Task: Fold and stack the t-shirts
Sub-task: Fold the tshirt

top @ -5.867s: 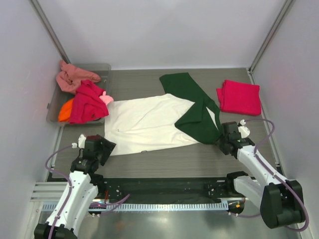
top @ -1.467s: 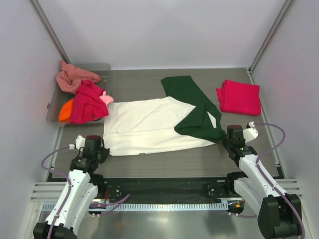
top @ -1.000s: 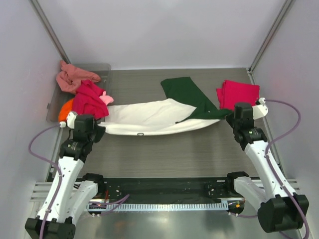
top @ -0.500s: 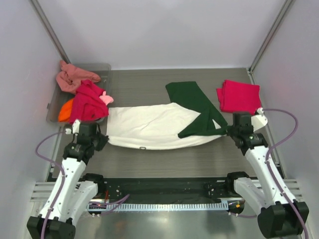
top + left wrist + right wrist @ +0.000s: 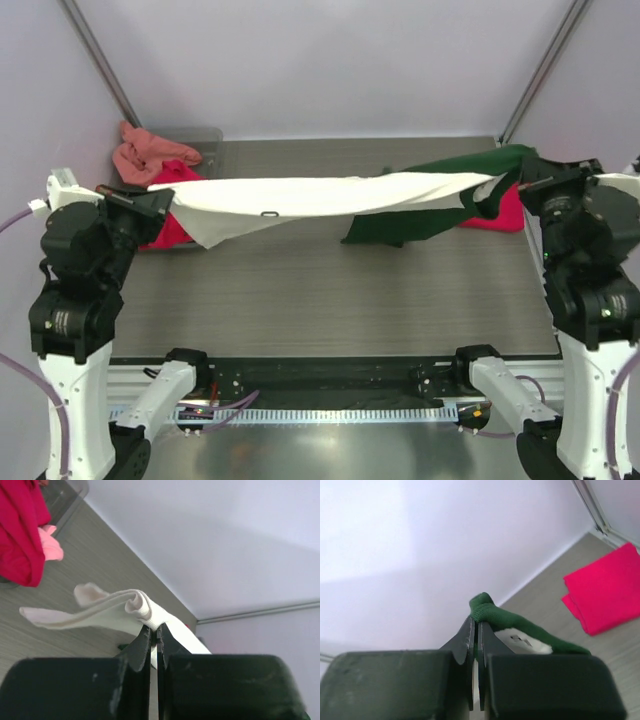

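Note:
The cream-white t-shirt (image 5: 300, 192) with dark green sleeves (image 5: 400, 222) hangs stretched in the air between both raised arms, well above the table. My left gripper (image 5: 160, 200) is shut on its cream hem edge (image 5: 140, 605) at the left end; in the left wrist view the left gripper (image 5: 154, 630) pinches that cloth. My right gripper (image 5: 515, 180) is shut on the dark green shoulder cloth (image 5: 492, 614); the right wrist view shows the right gripper (image 5: 475, 622) gripping it. A folded crimson-pink t-shirt (image 5: 605, 587) lies on the table at the far right, partly hidden behind the held shirt's green cloth in the top view.
A translucent grey tray (image 5: 205, 140) sits at the back left with a salmon shirt (image 5: 150, 155) draped over it. A magenta shirt (image 5: 20, 530) and a light pink one (image 5: 52, 550) lie in the tray. Walls close in both sides and the back.
Both arms have risen sharply and spread apart, lifting the cream-white t-shirt off the table until it hangs taut between them. Both grips have closed.

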Robot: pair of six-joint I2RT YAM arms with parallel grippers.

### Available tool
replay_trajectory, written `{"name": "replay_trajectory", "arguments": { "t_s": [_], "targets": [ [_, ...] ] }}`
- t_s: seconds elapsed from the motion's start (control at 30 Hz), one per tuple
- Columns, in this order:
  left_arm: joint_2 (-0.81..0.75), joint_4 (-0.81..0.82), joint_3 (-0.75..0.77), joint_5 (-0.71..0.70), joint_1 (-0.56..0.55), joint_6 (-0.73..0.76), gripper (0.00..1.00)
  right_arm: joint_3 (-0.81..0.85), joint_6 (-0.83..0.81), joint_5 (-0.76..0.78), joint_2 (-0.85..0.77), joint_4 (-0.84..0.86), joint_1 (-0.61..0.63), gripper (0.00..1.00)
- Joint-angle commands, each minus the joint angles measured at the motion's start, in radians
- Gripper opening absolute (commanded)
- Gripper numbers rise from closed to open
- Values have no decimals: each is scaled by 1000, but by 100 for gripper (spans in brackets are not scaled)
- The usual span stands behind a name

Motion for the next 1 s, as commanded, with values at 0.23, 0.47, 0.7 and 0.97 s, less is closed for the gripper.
{"name": "replay_trajectory", "arguments": {
  "t_s": [0.23,0.47,0.7,0.97],
  "targets": [
    [145,-40,158,35,3,29,0,240,-114,43,60,-29,-5,1],
    [341,110,103,49,28,-12,0,197,-125,100,273,46,-6,1],
    [673,198,337,161,74,-63,0,393,17,-181,575,150,-132,1],
    [1053,158,953,378,173,-126,0,887,183,-549,917,126,-299,1]
  ]
}}
